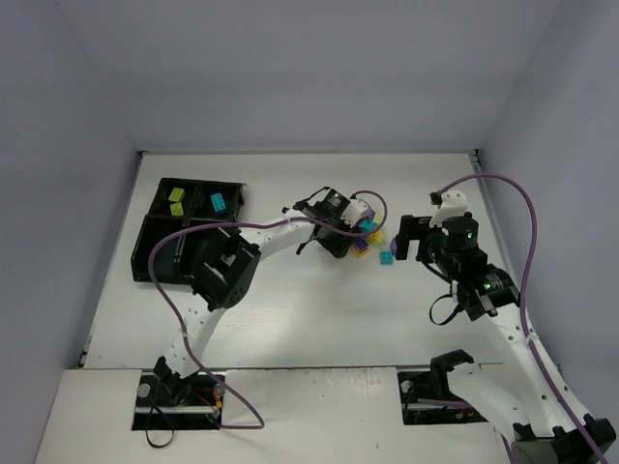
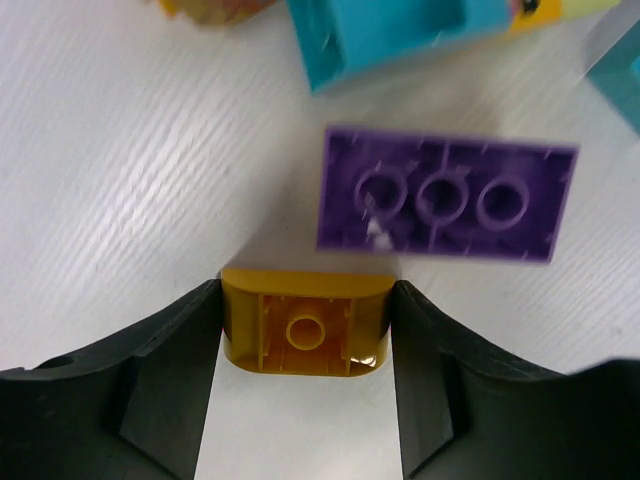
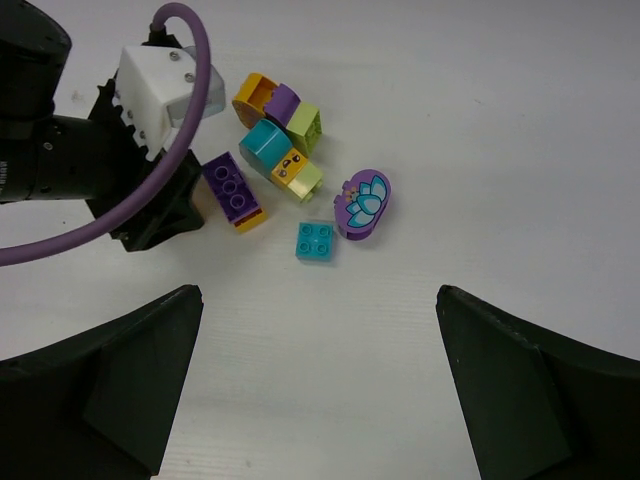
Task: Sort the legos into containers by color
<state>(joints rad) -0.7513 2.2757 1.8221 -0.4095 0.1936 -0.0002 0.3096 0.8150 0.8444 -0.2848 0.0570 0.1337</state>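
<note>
Glossy moulded plastic: the orange brick [image 2: 305, 335] catches a bright glint along its lower edge. The purple brick [image 2: 445, 195] is smooth plastic with a duller sheen and a white speck on its hollow underside. The left gripper's fingers [image 2: 150, 400] and the right gripper's fingers [image 3: 100, 390] are matt black plastic. The white table [image 2: 100, 150] shows a fine streaked grain with a soft sheen. The oval purple piece [image 3: 362, 203] has a smooth printed face, the purple cable [image 3: 201, 70] a glossy sheath, and the white housing [image 3: 155, 80] smooth plastic.
</note>
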